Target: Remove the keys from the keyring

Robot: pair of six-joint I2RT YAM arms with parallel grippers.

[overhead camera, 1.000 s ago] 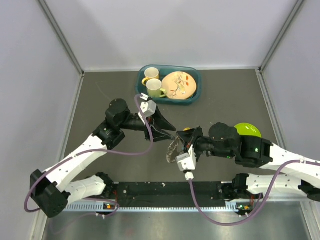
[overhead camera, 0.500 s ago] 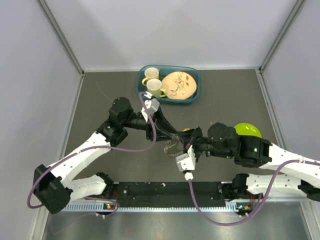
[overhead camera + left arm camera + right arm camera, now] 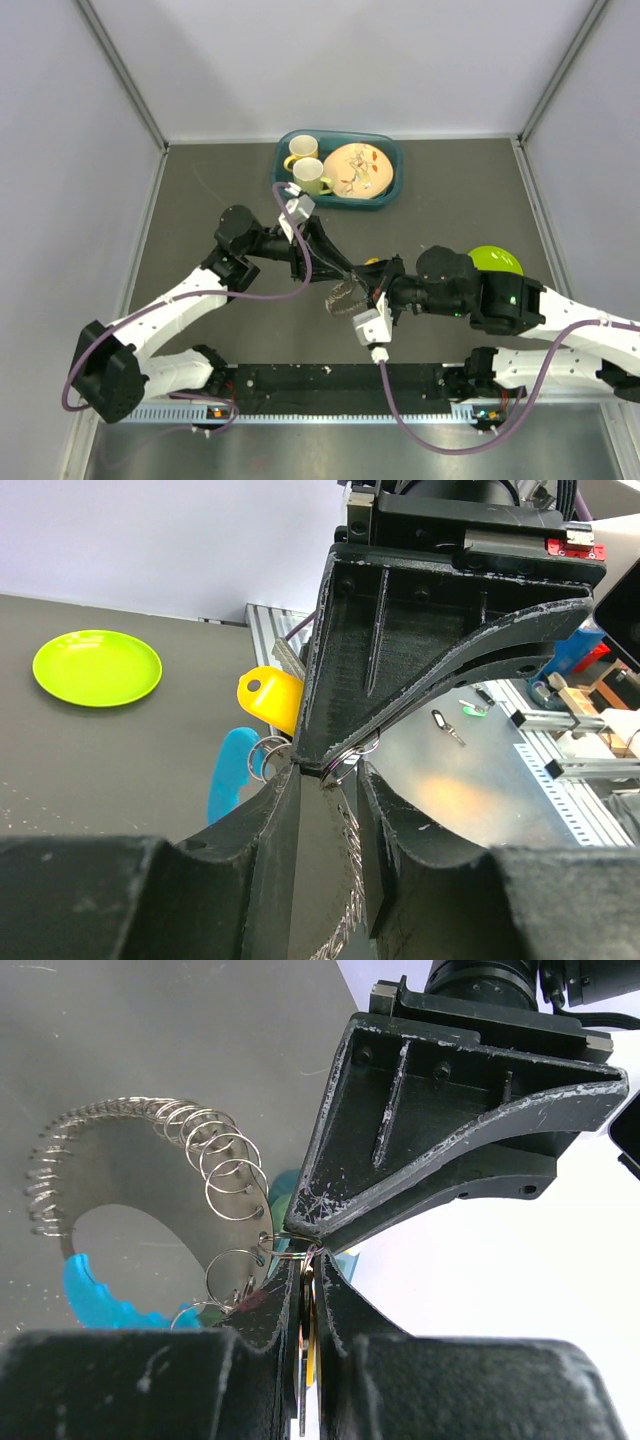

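The keys hang between my two grippers over the middle of the table. My right gripper [image 3: 308, 1270] [image 3: 368, 283] is shut on the keys, with a thin yellow and silvery edge [image 3: 311, 1345] showing between its fingers. My left gripper [image 3: 325, 780] [image 3: 352, 272] meets it tip to tip and is part open around the keyring [image 3: 290, 1252] [image 3: 345, 767]. An orange-yellow key head [image 3: 270, 695] and a teal-blue one [image 3: 228, 777] hang beside the tips. A long coil of silvery wire loops [image 3: 190, 1135] [image 3: 339, 297] dangles from the bunch.
A teal tray [image 3: 389, 188] at the back holds two mugs [image 3: 308, 175] and a patterned plate [image 3: 357, 170]. A lime-green plate [image 3: 497, 260] [image 3: 97, 667] lies on the table behind the right arm. Grey walls enclose the table on three sides.
The left arm's wrist has shifted slightly and the wire coil has swung a little to the left. Both grippers stay together at the keys.
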